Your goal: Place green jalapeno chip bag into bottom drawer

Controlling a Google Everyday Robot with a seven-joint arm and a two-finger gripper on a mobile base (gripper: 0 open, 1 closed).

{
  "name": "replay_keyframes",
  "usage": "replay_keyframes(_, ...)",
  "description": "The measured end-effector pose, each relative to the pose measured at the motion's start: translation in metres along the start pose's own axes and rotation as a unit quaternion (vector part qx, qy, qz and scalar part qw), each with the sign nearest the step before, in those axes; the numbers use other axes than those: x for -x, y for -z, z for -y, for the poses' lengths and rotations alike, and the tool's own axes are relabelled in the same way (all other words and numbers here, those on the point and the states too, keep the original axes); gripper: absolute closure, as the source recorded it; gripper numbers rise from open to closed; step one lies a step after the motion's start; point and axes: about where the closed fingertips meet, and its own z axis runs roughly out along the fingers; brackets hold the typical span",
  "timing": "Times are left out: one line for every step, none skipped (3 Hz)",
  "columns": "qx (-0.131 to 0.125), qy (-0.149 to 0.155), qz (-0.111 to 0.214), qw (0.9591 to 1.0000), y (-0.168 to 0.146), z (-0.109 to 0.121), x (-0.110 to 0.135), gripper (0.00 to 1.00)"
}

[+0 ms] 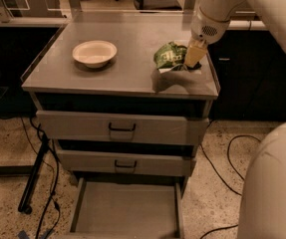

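The green jalapeno chip bag [169, 55] is at the right of the cabinet top, just above the surface, with its shadow below it. My gripper [192, 59] comes down from the upper right and is shut on the bag's right edge. The bottom drawer [126, 214] is pulled out at the foot of the cabinet, and its flat grey floor shows bare.
A round cream bowl [94, 52] sits on the left of the grey cabinet top [117, 78]. Two shut drawers with black handles [121, 128] are above the open one. Cables [43, 203] and a stand leg lie on the floor at left. My white arm housing [274, 183] fills the lower right.
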Motion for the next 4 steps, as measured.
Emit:
replay_keyframes(-0.001,0.0,0.002,1.0,0.001,-0.002,-0.002,1.0)
replay_keyframes(-0.008,0.012,0.001,0.9999,0.004,-0.012,-0.005,1.0)
replay_keyframes(-0.01,0.009,-0.011,0.9999,0.025,-0.049,-0.025,1.0)
replay_keyframes(0.01,-0.001,-0.023,0.9997,0.034,-0.099,-0.048,1.0)
